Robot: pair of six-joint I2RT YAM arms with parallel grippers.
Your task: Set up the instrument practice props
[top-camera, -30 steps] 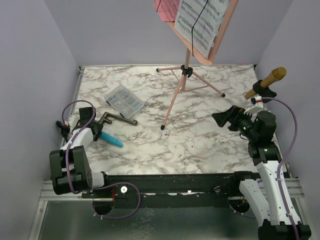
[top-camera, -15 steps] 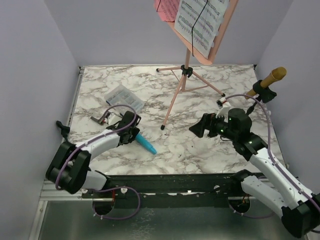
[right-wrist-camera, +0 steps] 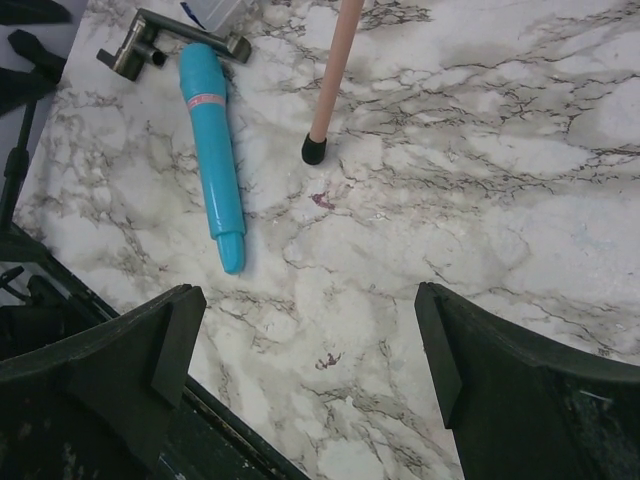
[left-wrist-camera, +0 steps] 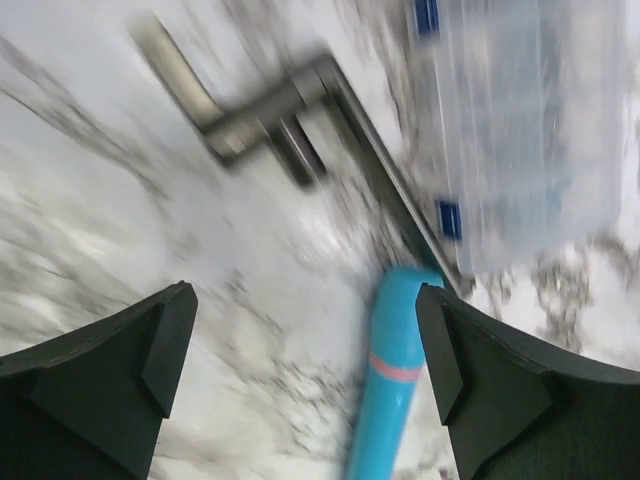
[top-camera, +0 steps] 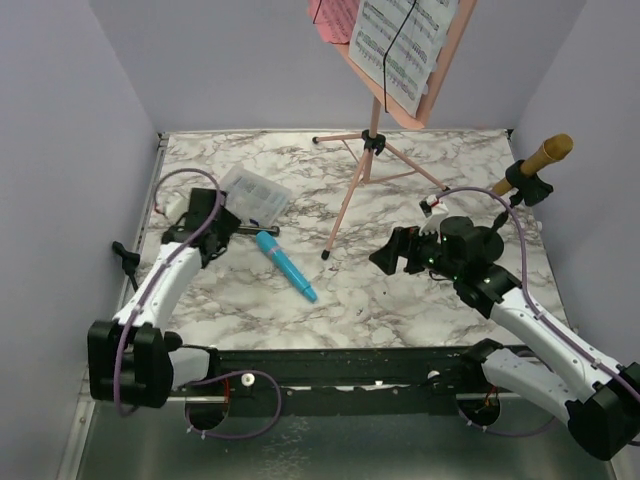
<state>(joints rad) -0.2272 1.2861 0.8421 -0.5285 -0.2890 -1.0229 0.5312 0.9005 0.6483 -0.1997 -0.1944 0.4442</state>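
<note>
While the left gripper (top-camera: 212, 243) is hanging over the back-left part of the table (top-camera: 250, 300) with its jaws spread wide and nothing between them, the blue mic (top-camera: 285, 265) is lying flat on the marble just to its right, free of both arms. The mic's far end is resting just beside the long bar of the bracket (top-camera: 256, 231), and its tapered end is pointing toward the near edge. The box (top-camera: 255, 195) is sitting just behind the bracket.

From the left wrist, which is blurring badly, the left gripper (left-wrist-camera: 305, 300) is showing bare marble between its fingers, with the blue mic (left-wrist-camera: 390, 400) nearer the right finger, the bracket (left-wrist-camera: 270, 120) ahead and the box (left-wrist-camera: 530, 130) beyond.

The right gripper (top-camera: 385, 258) is hovering over the table's middle right, jaws wide and empty, facing left. From its wrist, the right gripper (right-wrist-camera: 310, 300) is framing open marble, with the blue mic (right-wrist-camera: 213, 155) and the bracket (right-wrist-camera: 160, 45) well ahead.

The rack (top-camera: 447, 65) is standing at the back middle on 3 thin legs, 1 foot (right-wrist-camera: 315, 150) planted near the blue mic. It is carrying a white page (top-camera: 400, 45) and a pink page (top-camera: 335, 20).

The gold mic (top-camera: 540, 160) is sitting tilted in a black mount (top-camera: 528, 183) at the right edge. What looks like a 2nd mount (top-camera: 124, 258) is sitting at the left edge
</note>
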